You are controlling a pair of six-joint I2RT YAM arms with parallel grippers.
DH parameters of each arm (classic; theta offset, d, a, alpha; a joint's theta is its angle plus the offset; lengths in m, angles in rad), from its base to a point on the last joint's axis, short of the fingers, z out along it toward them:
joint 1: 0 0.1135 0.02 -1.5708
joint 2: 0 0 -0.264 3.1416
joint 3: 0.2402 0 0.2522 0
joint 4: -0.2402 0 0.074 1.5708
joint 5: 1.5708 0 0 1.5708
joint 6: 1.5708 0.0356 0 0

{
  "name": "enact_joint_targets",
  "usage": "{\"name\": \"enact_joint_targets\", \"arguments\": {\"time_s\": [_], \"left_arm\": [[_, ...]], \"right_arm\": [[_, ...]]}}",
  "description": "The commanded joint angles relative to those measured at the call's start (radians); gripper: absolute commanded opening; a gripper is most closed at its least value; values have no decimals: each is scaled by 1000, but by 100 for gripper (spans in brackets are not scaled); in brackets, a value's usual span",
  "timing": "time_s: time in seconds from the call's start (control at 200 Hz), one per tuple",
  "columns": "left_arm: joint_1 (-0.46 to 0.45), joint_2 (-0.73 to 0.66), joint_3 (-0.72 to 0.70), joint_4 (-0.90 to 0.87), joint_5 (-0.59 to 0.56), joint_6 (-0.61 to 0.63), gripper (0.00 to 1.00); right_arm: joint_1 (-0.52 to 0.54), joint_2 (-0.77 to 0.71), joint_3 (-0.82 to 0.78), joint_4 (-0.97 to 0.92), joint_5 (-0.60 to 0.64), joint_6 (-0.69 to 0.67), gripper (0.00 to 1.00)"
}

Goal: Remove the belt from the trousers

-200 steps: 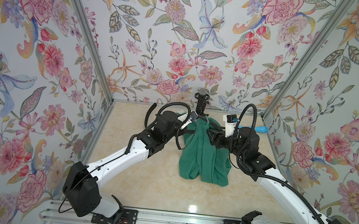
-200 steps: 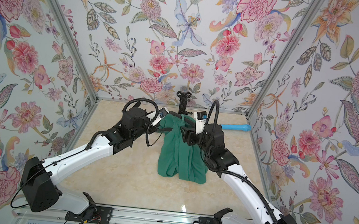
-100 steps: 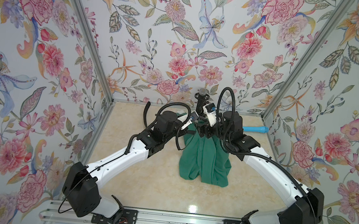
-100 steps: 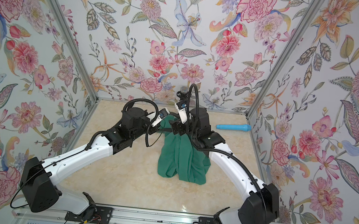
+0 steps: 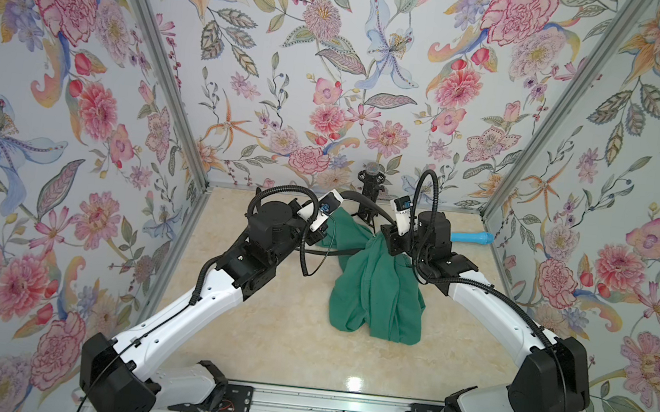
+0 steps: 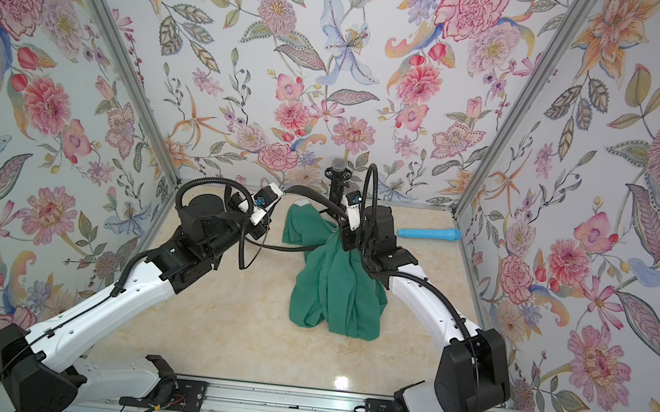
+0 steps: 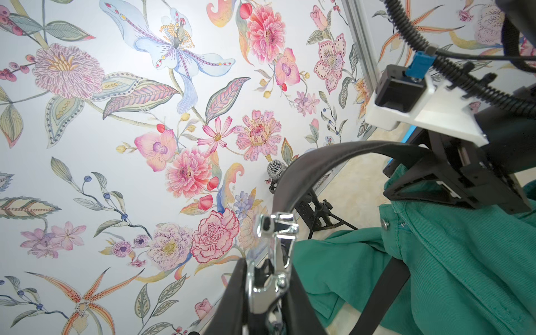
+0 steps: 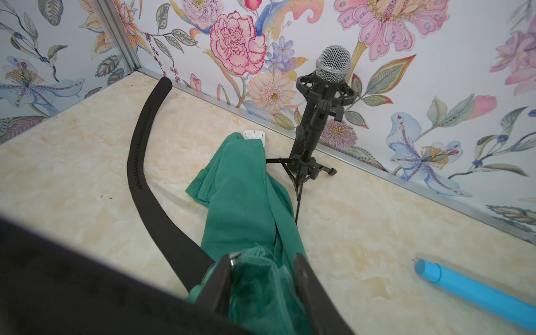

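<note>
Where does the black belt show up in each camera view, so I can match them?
In both top views: the belt arcs behind the trousers, between the two wrists.
Left wrist: it arches away from its silver buckle, close to the lens.
Right wrist: a dark strap curving beside the trousers.
Shared landmark: the microphone by the back wall.

Front tabletop [image 5: 264,334] open; trousers [image 5: 377,295] mid, mic stand [image 5: 370,188] & blue tube [image 5: 471,237] crowd back.
</note>
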Motion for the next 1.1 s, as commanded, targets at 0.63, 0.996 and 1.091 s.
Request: {"name": "enact_joint_targets", "arguments": {"time_s": [0.63,0.996,1.091], "left_arm": [[33,85,-177,188,157,-23,58],[-150,227,83,66,16,82,64],[-190,274,155,44,-3,104,63]], "right_arm": [[37,-243,-55,55,103,-55,0],[112,-182,1,-30,188,-84,0],[118,-166,13,-46,193,-84,0]]}}
